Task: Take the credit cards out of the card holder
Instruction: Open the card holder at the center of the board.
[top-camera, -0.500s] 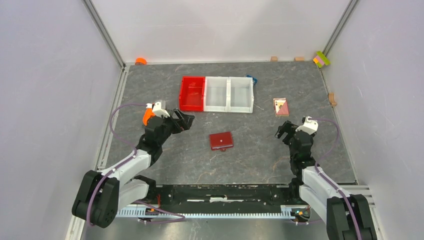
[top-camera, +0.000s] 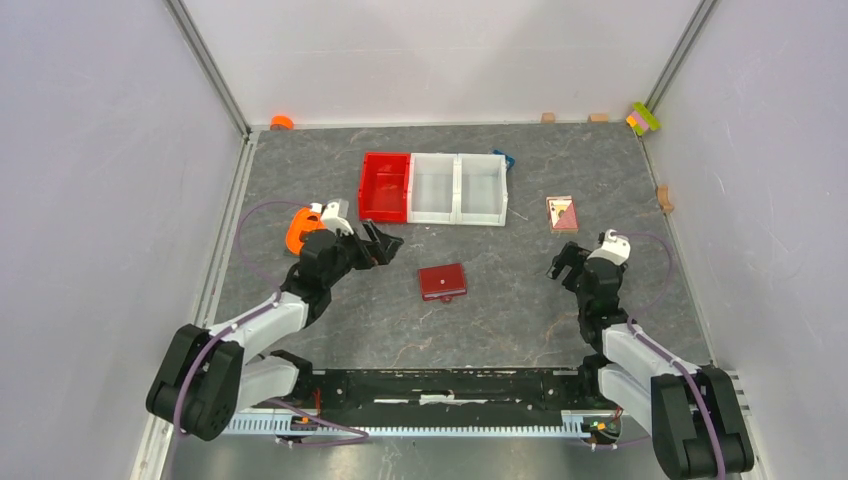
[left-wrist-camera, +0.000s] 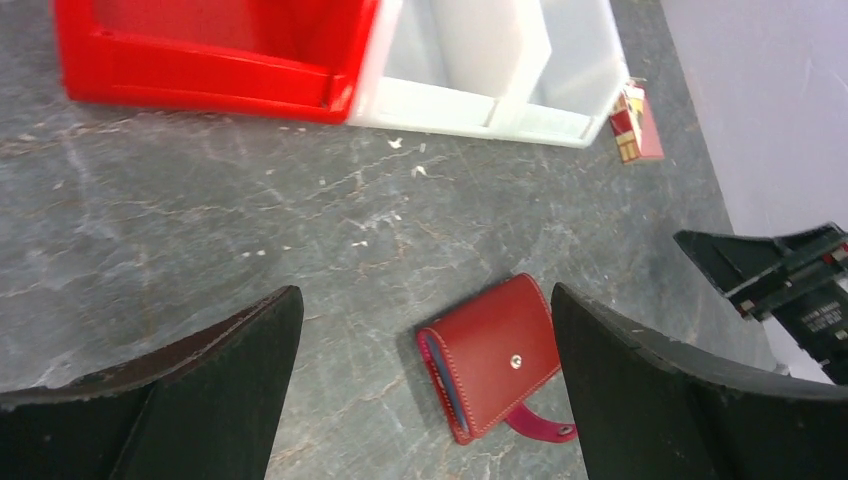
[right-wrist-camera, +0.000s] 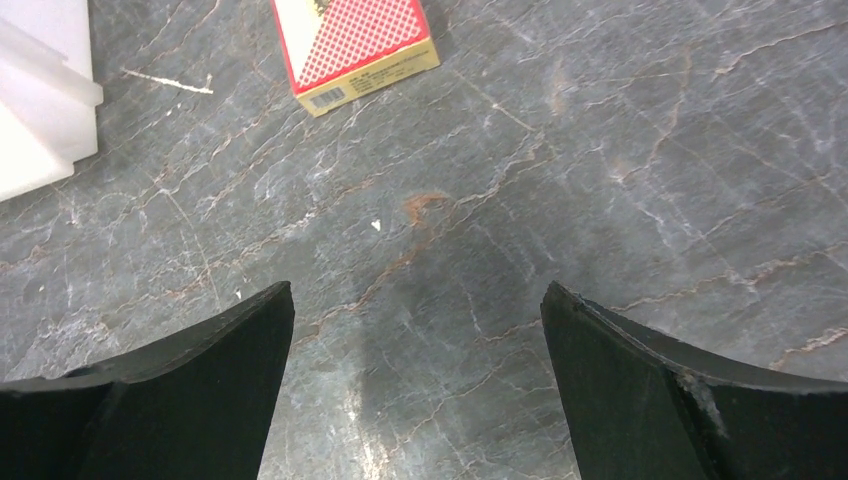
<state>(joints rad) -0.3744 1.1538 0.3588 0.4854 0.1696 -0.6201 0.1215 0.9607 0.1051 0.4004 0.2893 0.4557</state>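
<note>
The card holder (top-camera: 442, 282), a small dark red wallet, lies folded shut on the grey table near the middle, its snap tab (left-wrist-camera: 541, 424) sticking out loose. The credit cards stay hidden inside it, save a thin bluish edge (left-wrist-camera: 441, 374) along its open side. My left gripper (top-camera: 385, 243) hovers open to the holder's left and a little behind it; in the left wrist view (left-wrist-camera: 425, 292) the holder sits low between the fingers, nearer the right one. My right gripper (top-camera: 560, 262) is open off to the holder's right, over bare table (right-wrist-camera: 416, 287).
A red bin (top-camera: 385, 187) and two white bins (top-camera: 458, 188) stand in a row behind the holder. A pink-and-white patterned card box (top-camera: 562, 213) (right-wrist-camera: 355, 45) lies right of them. Small blocks sit along the back wall and right edge.
My left arm has swung a little to the right, bringing its gripper nearer the card holder. The right gripper has shifted only slightly. The holder has not moved.
</note>
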